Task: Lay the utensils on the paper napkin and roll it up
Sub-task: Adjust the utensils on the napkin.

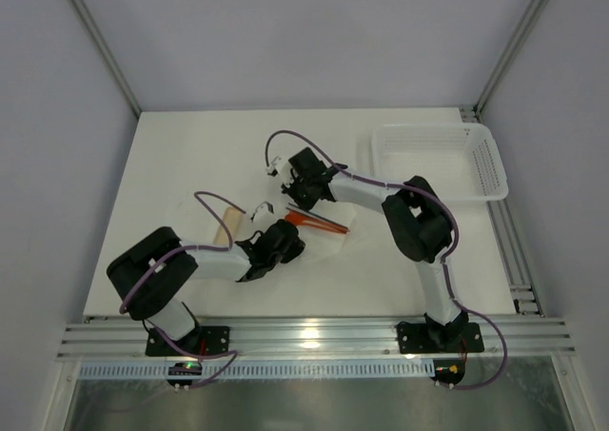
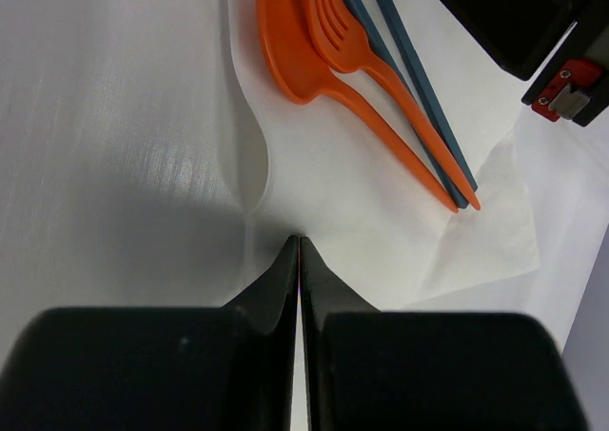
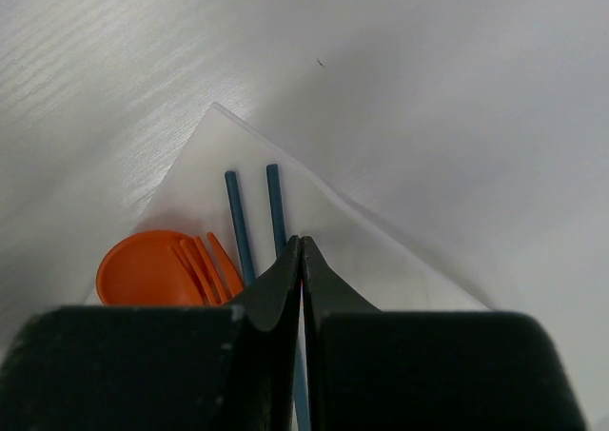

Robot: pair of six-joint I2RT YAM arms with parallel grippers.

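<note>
Nearest the bases, the left hand (image 2: 300, 247): fingers pressed together, nothing visible betw. them, tips down at the near edge of the paper napkin (image 2: 381, 222), right where the paper lifts in a small ridge. Can't tell if a sliver of paper is nipped. A beige piece (image 1: 226, 224) lies beside that arm on the desk (image 1: 181, 155), off the napkin.

Next out, the utensils (image 1: 319, 224) all lie on the napkin, side by side: orange spoon (image 2: 284, 46), orange fork (image 2: 347, 46) partly over it, two dark-blue sticks (image 3: 237, 217) alongside. Placing looks done, so the step in hand is prob. the roll.

Beyond them, the right hand (image 3: 301, 248): also closed & empty, low over the sticks w/ the far napkin corner ahead of it. Can't tell if it touches them.

To do it well:
- Closed tips work as a pusher. Get them under the near edge & tip it over the bundle.
- Then roll away w/ low, steady pressure.
- Thin paper may tear or skid on the smooth desk, so no jabs.
- The other hand should pin the utensils so none slides out, esp. the sticks.
- Keep the bundle parallel to the rolling edge & tuck the first turn tight.

Farthest, a white basket (image 1: 487, 169) at the desk's far right, well apart.
</note>
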